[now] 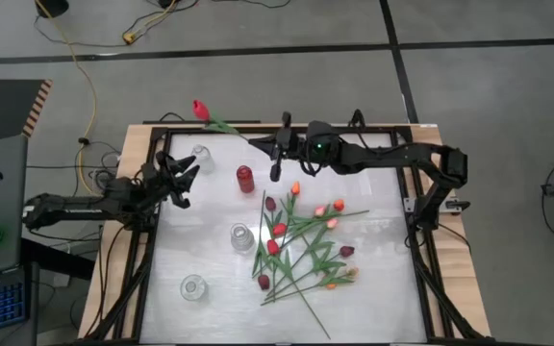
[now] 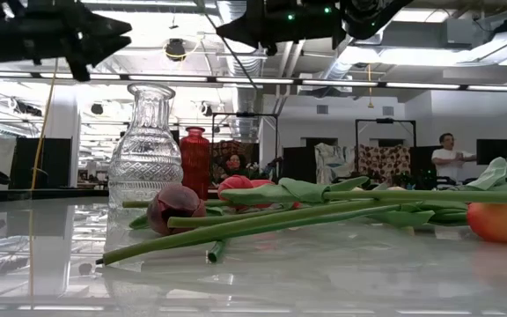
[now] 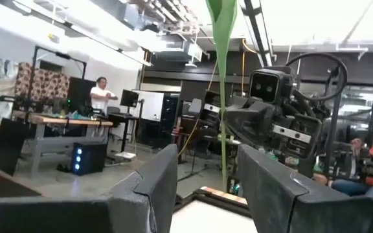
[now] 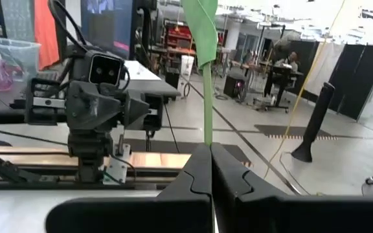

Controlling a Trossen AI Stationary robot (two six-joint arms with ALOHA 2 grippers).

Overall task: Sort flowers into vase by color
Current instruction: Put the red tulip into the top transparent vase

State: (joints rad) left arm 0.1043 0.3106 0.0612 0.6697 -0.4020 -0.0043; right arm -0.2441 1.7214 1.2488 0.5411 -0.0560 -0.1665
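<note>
Item: red flower (image 1: 200,110), stem pinched between the closed fingers of the right gripper (image 1: 261,143) at the far edge of the worktop (image 1: 373,279), bud hanging out past the frame. Left gripper (image 1: 183,176) waits near the left edge, fingers part open and empty. Red vase (image 1: 245,179) stands between the two grippers; three clear vases (image 1: 241,236) stand nearby. Remaining flowers (image 1: 306,245) lie heaped mid-worktop. Step in hand: holding out a red flower, probably to the left gripper. Next move calls for bringing the left gripper to the stem.

Right end effector (image 1: 263,141) clamped — left (image 1: 183,175) part open.
</note>
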